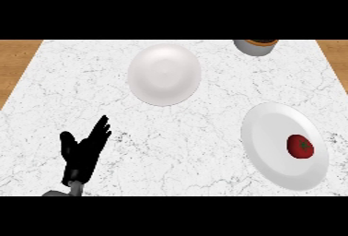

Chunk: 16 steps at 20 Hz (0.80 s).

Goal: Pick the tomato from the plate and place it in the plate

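1. Left hand [81, 154] rests at the counter's [204, 124] lower left; we note its fingers spread open.
2. We find the tomato [299, 146] on the near plate [265, 138], right side.
3. Far plate [164, 73] lies well apart.

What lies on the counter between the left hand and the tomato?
In the head view, only bare counter and the rim of the right plate lie between the left hand and the tomato.

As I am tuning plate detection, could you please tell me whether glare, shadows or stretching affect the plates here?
Head view: the empty plate and the tomato plate both look taller than wide; head view: soft grey shading on them, no strong glare, no clear cast shadows on the counter.
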{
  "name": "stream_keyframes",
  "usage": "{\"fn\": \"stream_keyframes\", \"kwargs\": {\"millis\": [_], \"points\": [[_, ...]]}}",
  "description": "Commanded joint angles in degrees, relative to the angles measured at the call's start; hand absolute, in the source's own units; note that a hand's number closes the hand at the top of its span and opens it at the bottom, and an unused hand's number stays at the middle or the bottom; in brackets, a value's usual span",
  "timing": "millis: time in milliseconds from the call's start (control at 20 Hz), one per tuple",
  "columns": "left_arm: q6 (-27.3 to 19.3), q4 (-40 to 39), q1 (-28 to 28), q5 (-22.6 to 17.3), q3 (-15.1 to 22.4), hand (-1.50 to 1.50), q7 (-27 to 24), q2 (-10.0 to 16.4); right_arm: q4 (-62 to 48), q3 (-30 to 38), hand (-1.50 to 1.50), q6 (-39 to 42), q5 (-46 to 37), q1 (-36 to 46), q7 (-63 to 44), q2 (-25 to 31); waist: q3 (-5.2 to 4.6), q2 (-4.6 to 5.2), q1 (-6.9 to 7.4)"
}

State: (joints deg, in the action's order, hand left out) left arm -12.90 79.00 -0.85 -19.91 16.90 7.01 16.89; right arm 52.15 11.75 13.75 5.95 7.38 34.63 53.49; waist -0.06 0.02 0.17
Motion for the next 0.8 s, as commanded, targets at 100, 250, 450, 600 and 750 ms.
{"fn": "stream_keyframes", "kwargs": {"millis": [100,250,450,600,750], "points": [[-1.10,0.71,-0.47,1.07,0.54,0.00,1.97,-1.73,9.43,-5.86,-1.50,-0.16,-6.84,-2.84,-8.44,2.31,-0.03,-0.18,-0.50],[1.34,0.28,-1.97,0.20,-1.76,0.00,2.04,-0.11,15.57,-7.27,-1.50,-0.94,-8.52,-3.40,-16.56,1.93,-0.04,-0.16,-0.51],[-0.04,-1.89,-1.62,3.17,-0.58,0.00,0.24,-3.15,23.22,-10.15,-1.50,-3.76,-11.80,-2.89,-25.44,-3.40,0.00,-0.07,-0.32],[-0.99,2.50,0.60,3.53,-1.73,0.00,3.03,-2.95,28.90,-8.77,-1.50,-5.45,-14.12,-7.13,-28.02,-5.38,0.03,-0.14,-0.44],[1.64,-2.53,-2.06,3.79,-3.15,0.00,1.08,-3.40,28.57,-10.88,-1.50,-5.83,-18.68,-5.06,-32.27,-7.17,0.03,-0.02,-0.28]]}}
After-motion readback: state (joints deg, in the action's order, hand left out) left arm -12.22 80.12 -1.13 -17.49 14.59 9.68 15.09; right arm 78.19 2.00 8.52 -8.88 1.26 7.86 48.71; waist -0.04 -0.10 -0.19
